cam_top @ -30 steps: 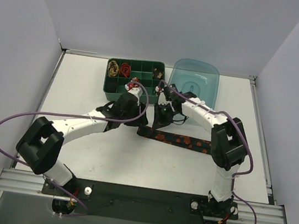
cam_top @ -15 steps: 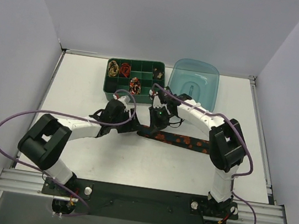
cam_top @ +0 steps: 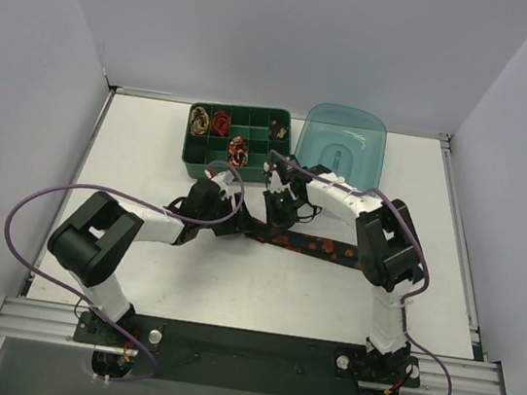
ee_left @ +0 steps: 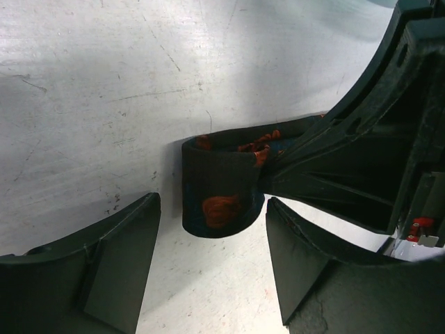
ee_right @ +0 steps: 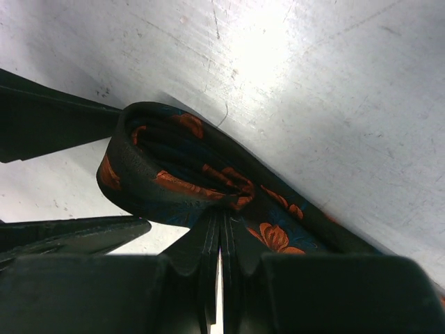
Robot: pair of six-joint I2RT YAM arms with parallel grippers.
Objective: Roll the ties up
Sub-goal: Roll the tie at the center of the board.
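Observation:
A black tie with orange-red blotches [cam_top: 320,246] lies across the table; its left end is turned into a small loop [ee_left: 221,202] [ee_right: 163,174]. My right gripper [cam_top: 274,211] [ee_right: 221,236] is shut on the fold of that loop. My left gripper [cam_top: 233,221] [ee_left: 212,261] is open, its fingers [ee_left: 111,257] either side of the loop's rounded end without touching it. Coiled gold-black [cam_top: 199,121] and red [cam_top: 220,121] ties, and another dark coil with red blotches [cam_top: 239,147], sit in compartments of the green box [cam_top: 259,116].
A turquoise plastic tub [cam_top: 342,145] stands right of the green box. Purple cables [cam_top: 47,201] loop off both arms. The table's side walls are white.
My left gripper has come back from the green box toward the tie's loop end. My right gripper shifted slightly left and down, staying at the tie.

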